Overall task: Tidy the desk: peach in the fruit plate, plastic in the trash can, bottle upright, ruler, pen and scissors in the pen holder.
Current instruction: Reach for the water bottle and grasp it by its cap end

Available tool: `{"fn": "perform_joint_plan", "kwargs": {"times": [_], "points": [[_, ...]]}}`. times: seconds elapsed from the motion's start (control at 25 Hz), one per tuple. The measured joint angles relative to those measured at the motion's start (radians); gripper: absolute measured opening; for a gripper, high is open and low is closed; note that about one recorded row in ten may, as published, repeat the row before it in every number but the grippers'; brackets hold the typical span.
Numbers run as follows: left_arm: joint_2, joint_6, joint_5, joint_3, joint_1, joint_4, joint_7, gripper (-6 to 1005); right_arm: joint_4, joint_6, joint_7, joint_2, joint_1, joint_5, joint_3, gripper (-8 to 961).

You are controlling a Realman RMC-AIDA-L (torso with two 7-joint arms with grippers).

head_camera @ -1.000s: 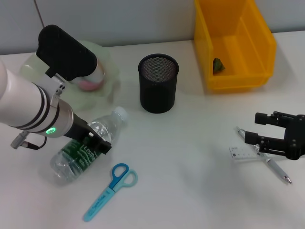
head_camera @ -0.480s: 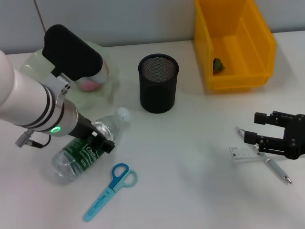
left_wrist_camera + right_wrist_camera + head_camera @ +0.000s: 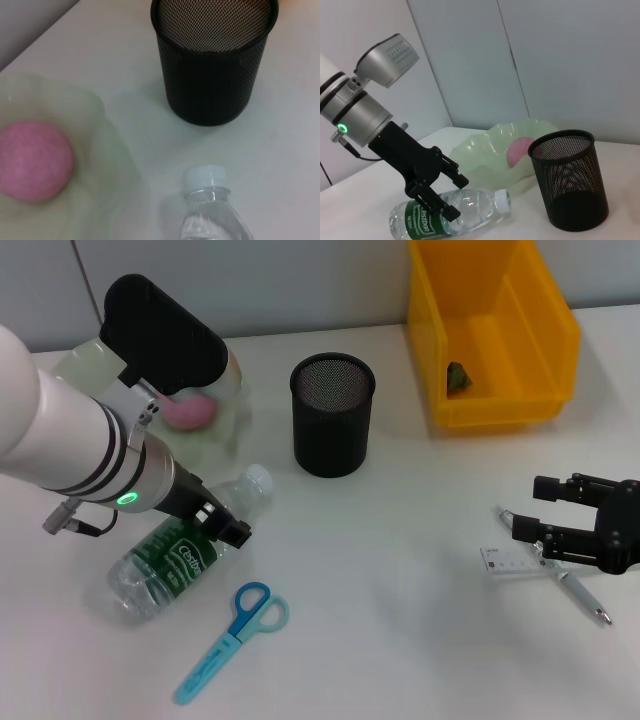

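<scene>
On the table, peach plated; bottle lies flat, left pincer open astride it; scissors remain; right pincer open, idle.

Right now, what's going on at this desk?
The left gripper is down over the lying bottle, fingers open around its body, not yet lifting it. The peach sits in the fruit plate. Scissors lie on the desk; the pen holder looks empty. The right gripper hovers open over the ruler and pen.

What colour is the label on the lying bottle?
Green with white lettering, on the bottle; clearest in the head view.
</scene>
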Motion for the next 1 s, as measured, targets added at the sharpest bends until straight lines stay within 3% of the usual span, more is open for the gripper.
{"fn": "perform_joint_plan", "kwargs": {"times": [1.0], "points": [[-0.001, -0.083, -0.02, 0.045, -0.053, -0.077, 0.001, 840, 0.001, -0.004, 0.003, 0.001, 0.011, -0.009, 0.0, 738]]}}
